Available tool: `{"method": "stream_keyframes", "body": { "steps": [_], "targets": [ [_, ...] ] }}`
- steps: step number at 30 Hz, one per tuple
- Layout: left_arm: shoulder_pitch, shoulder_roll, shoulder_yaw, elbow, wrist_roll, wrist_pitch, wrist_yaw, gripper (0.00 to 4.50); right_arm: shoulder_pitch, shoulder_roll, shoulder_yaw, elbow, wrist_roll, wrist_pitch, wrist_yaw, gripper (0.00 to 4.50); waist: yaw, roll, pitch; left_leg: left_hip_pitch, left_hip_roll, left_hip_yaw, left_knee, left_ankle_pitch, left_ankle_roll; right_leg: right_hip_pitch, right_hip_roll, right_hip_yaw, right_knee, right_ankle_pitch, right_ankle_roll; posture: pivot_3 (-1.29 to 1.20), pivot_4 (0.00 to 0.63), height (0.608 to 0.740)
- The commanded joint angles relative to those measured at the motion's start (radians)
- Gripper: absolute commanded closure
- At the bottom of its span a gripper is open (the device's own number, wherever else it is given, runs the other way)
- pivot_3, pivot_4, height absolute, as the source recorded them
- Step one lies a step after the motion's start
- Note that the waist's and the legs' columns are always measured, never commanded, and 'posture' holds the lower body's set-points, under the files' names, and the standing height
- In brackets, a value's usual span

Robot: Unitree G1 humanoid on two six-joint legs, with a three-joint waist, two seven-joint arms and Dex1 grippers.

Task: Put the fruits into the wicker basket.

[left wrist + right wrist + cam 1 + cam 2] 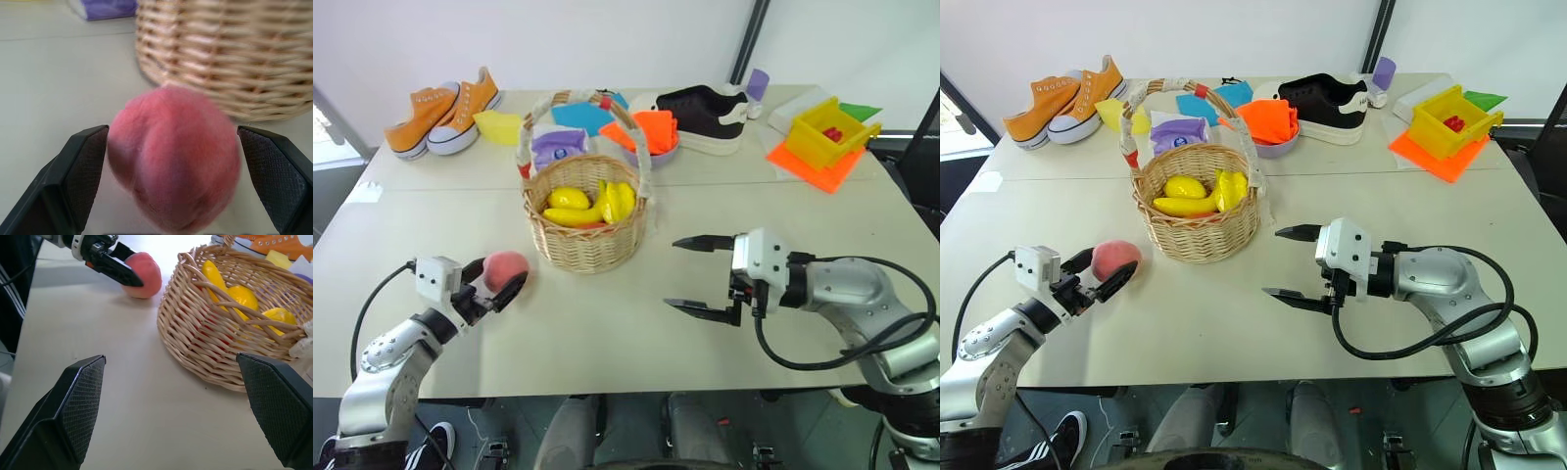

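A round pink-red peach [504, 266] rests on the table just left of the wicker basket [585, 245]. My left gripper [504, 275] reaches in from the left, and its two black fingers [80, 169] are open on both sides of the peach [171, 156]. The basket, with its tall lace-wrapped handle, holds a yellow banana [573, 216] and ridged yellow fruits [619, 199]. My right gripper [672, 273] hovers to the right of the basket, pointing toward it, open and holding nothing.
Behind the basket lie orange sneakers [445, 113], a yellow cloth [499, 125], a purple pack [558, 147], an orange cloth in a bowl [656, 132] and a black shoe [705, 116]. A yellow bin [830, 132] stands at the back right.
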Motion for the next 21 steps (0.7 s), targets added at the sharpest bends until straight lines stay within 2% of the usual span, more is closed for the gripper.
{"method": "stream_keyframes", "body": {
  "steps": [1,5,9,12,14,18,21],
  "targets": [
    [-0.005,0.008,0.009,0.004,0.019,-0.013,0.0,1.37,-0.005,0.015,0.004,0.002,-0.016,-0.043,-0.007,0.0,0.0,0.0,0.0,0.0,0.0,0.0,0.0,0.0,0.0,0.0,0.0,0.0,0.0,0.0,0.0,0.0,0.15,0.74],
    [-0.017,0.002,0.039,0.001,-0.003,-0.035,-0.009,1.37,-0.014,0.025,0.013,0.015,-0.033,-0.054,-0.018,0.0,-0.001,0.0,0.0,0.0,0.0,0.0,0.0,0.0,0.0,0.0,0.0,0.0,0.0,0.0,0.0,0.0,0.15,0.74],
    [0.011,0.018,0.1,-0.081,-0.11,-0.027,-0.087,1.37,-0.022,0.03,0.011,0.019,-0.034,-0.05,-0.024,0.0,-0.003,0.0,0.0,0.0,0.0,0.0,0.0,0.0,0.0,0.0,0.0,0.0,0.0,0.0,0.0,0.0,0.15,0.74],
    [0.014,0.079,0.215,-0.16,-0.367,0.087,-0.2,1.37,-0.033,0.032,-0.016,0.025,-0.007,-0.04,-0.027,0.0,-0.004,-0.001,0.001,0.0,0.0,0.0,0.0,0.0,0.0,0.0,0.0,0.0,0.0,0.0,0.0,0.0,0.15,0.74],
    [-0.036,0.093,0.234,-0.183,-0.435,0.119,-0.179,1.37,-0.044,0.042,-0.033,0.032,0.018,-0.028,-0.034,0.0,-0.004,0.0,0.001,0.0,0.001,-0.001,0.0,0.0,0.0,0.0,0.001,0.0,0.0,0.0,0.0,0.0,0.15,0.74],
    [-0.2,0.038,0.119,-0.251,-0.393,0.145,0.001,1.37,-0.081,0.088,-0.053,0.076,0.033,0.009,-0.098,0.0,0.014,-0.001,0.0,0.001,0.0,-0.001,0.002,0.0,0.0,0.001,0.0,-0.001,0.0,0.0,0.0,0.0,0.15,0.74],
    [-0.335,-0.024,-0.023,-0.238,-0.229,0.141,0.153,1.37,-0.096,0.106,-0.024,0.063,0.017,0.018,-0.121,0.0,0.021,-0.002,0.001,0.001,-0.002,0.0,0.003,0.0,0.001,0.004,0.0,-0.001,-0.001,0.002,0.004,0.0,0.15,0.74]
  ]
}}
